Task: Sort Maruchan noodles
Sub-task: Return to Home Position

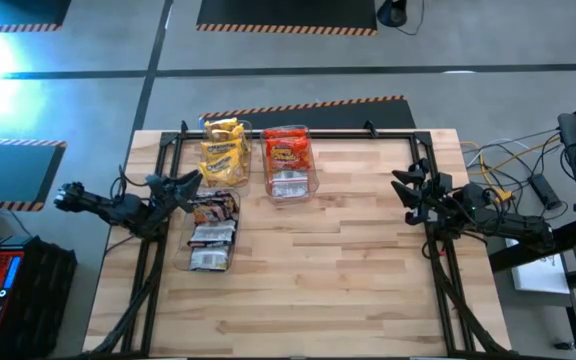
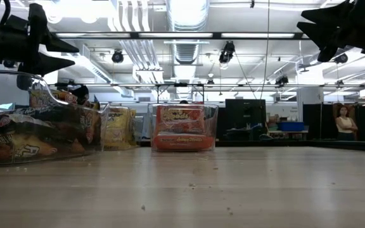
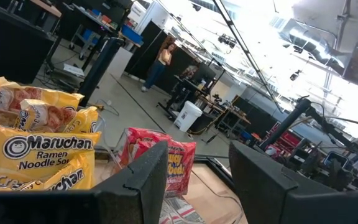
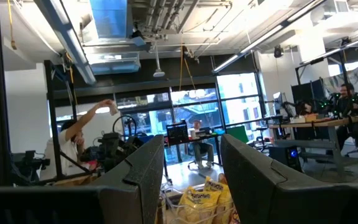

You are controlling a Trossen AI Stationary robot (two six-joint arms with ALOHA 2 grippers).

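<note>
High view puts yellow noodle packets and red-orange packets binned at the table's far edge. Dark packets lie just beside the released left gripper. The right gripper, also released, waits at the right edge. Only the low view shows both raised.

Pale wood planks for the table, matt, faintly scuffed. Clear, glossy plastic bins toward 11 o'clock. Crinkly, shiny plastic wrap on yellow packs and red packs; silvery, foil-like backs on dark packs. Matt dark plastic on left gripper. Dull black metal frame.
</note>
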